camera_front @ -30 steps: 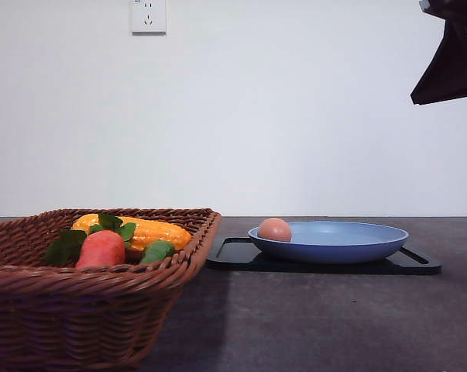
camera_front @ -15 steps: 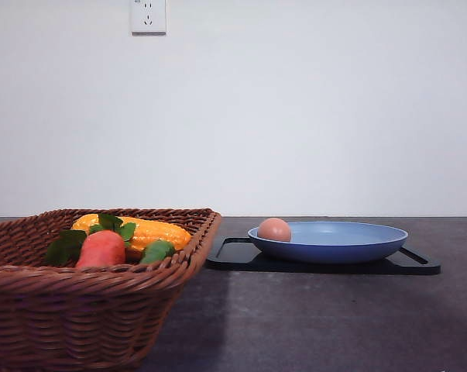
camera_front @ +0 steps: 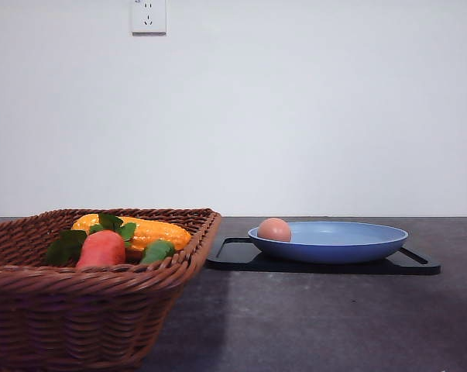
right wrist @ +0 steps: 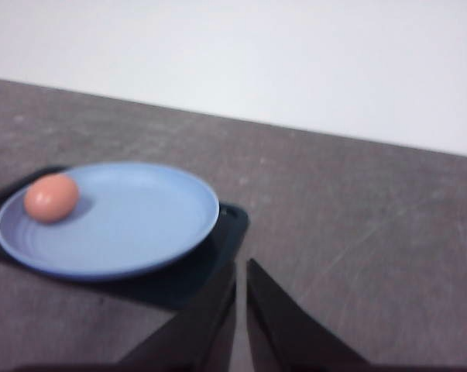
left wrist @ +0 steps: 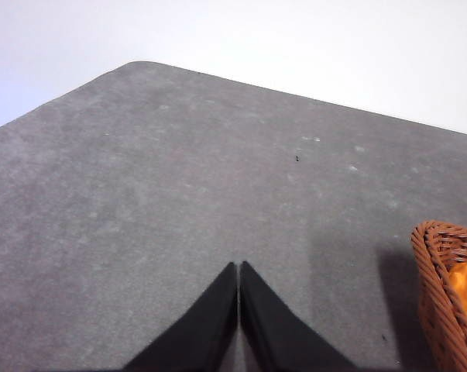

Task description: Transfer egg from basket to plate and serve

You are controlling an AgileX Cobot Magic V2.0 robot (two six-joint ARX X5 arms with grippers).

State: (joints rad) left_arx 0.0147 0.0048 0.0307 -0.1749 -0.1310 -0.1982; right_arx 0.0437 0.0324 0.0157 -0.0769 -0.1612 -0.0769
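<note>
Egg (camera_front: 274, 229) and plate (camera_front: 349, 246) are what we look at first: the pinkish-brown egg lies inside the light blue plate, near its left edge in the front view, touching the plate's shallow floor. The plate sits on a flat black tray (camera_front: 415, 263) whose handles stick out on either side, and the tray rests on the dark grey table (camera_front: 310, 325).

To the left of the tray, near it but apart, we see the brown wicker basket (camera_front: 78, 318). It holds a red-orange vegetable with green leaves (camera_front: 101, 248) and, behind that, a yellow ear of corn (camera_front: 152, 231). A white wall socket (camera_front: 148, 15) hangs on the pale wall behind.

From the right wrist camera we see the right gripper (right wrist: 241, 291) with its two dark fingers drawn almost together, just a thin slit between them and nothing held. It hangs over the table well short of the tray, with the plate and egg a little way off.

From the left wrist camera we see the left gripper (left wrist: 238, 271) with its fingertips touching, pressed together on nothing, above bare table. The basket's woven rim shows at the edge of that picture, well apart from the fingers, with a bit of the corn inside.
</note>
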